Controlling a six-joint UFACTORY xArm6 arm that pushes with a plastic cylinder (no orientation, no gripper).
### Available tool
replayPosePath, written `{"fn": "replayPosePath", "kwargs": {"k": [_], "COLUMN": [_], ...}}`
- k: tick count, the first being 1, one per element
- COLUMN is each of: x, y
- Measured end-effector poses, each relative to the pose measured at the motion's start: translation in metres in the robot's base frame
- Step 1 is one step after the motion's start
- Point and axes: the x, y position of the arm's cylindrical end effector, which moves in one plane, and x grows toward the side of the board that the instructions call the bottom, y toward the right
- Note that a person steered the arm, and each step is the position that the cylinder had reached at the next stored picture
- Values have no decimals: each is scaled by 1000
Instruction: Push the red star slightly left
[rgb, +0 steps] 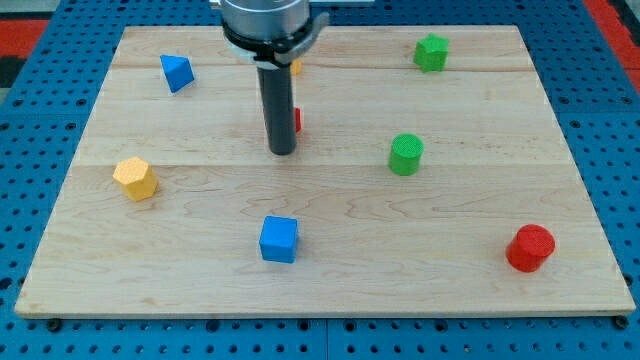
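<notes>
Red star (297, 120) sits mostly hidden behind my tip (282, 151), touching it. Left of the star you have bare table (200, 180); blue block (176, 72) lies well clear. No jaws fitted.

Blue cube (279, 239), green cyl. (406, 154), red cyl. (529, 248)

1. No text, label, brand, number or sign can be read anywhere in the camera view.
2. The wooden surface (330, 270) bears no print or marking.
3. The coloured blocks show plain faces, with no lettering or numerals on any.
</notes>
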Motion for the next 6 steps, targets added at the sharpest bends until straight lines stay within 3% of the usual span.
{"fn": "replayPosePath", "kwargs": {"k": [1, 3, 4, 6], "x": [4, -37, -53, -42], "y": [43, 42, 7, -76]}}
